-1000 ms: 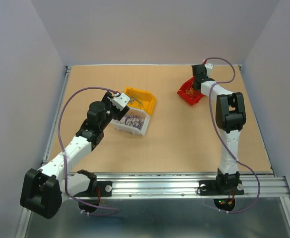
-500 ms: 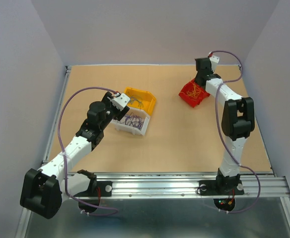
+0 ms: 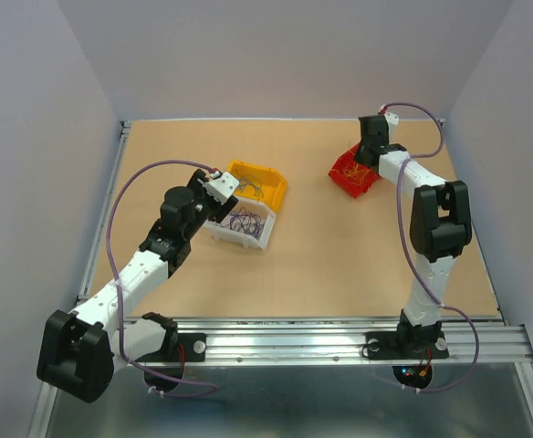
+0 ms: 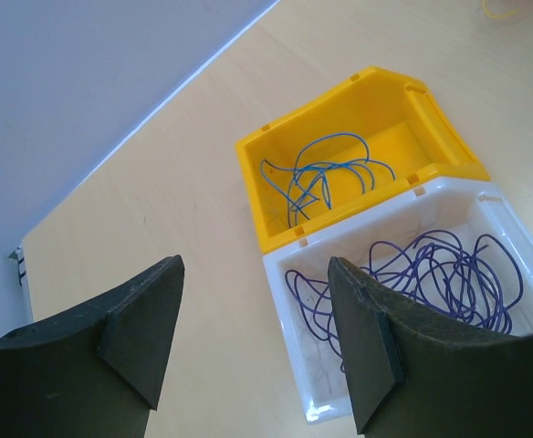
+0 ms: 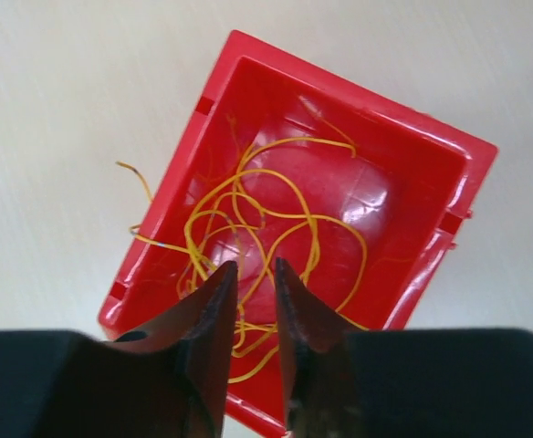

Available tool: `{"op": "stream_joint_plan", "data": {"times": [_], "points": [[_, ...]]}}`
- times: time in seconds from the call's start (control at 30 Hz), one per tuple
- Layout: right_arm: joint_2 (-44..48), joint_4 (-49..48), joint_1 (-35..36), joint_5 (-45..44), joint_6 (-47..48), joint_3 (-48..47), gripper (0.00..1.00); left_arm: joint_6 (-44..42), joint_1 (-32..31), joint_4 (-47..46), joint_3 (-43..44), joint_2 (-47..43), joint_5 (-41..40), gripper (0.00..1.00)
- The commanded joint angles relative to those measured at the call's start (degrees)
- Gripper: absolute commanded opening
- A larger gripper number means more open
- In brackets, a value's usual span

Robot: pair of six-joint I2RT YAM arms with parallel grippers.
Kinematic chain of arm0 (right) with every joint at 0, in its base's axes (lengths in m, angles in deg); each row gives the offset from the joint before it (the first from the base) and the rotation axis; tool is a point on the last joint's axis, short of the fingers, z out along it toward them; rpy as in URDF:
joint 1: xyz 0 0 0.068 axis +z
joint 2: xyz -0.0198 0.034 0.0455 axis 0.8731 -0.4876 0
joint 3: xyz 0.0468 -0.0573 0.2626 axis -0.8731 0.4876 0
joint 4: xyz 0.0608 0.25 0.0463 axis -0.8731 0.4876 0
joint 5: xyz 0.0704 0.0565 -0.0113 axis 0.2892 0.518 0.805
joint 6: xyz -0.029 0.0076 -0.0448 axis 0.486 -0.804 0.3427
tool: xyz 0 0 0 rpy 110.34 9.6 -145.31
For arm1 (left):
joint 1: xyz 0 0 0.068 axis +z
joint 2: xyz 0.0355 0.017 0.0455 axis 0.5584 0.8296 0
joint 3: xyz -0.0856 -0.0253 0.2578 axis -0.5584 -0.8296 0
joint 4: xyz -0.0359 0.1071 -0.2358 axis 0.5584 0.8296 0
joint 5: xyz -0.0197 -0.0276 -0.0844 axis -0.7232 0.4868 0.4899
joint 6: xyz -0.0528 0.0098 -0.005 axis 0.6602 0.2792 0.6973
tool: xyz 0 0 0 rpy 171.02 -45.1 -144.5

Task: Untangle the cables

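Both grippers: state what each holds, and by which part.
Nothing is held. The left gripper hangs open near the white bin; the right gripper, jaws slightly apart, hovers above the yellow wires in the red bin.

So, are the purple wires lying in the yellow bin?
No, the purple wires lie in the white bin; the yellow bin holds blue wires.

White arms [image 3: 130,278], black joints [image 3: 435,219], lilac cables [image 3: 120,205], black wedge-shaped tool fingers [image 4: 139,338]

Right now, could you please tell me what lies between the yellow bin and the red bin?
Mostly bare tabletop in the top view; the left wrist view catches one thin yellow strand lying on it beyond the yellow bin.
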Motion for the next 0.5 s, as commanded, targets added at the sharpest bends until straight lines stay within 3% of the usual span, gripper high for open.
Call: {"op": "stream_joint_plan", "data": {"times": [0.0,0.17,0.33,0.47], "points": [[-0.72,-4.48,0.50,4.28,-0.36,-0.35,0.24,0.40,0.22,-1.70,1.23,-0.26,-0.20,0.76],[-6.79,-4.48,0.59,4.37,-0.71,-2.63,0.12,0.49,0.22,-1.52,1.32,-0.18,-0.20,0.76],[-11.80,-4.48,0.59,4.11,-0.36,-4.57,0.09,0.40,0.22,-1.44,1.41,0.09,-0.20,0.75],[-10.41,-4.48,0.50,1.30,0.08,-4.22,0.08,0.58,0.22,-1.17,1.67,0.09,-0.03,0.76]]}}
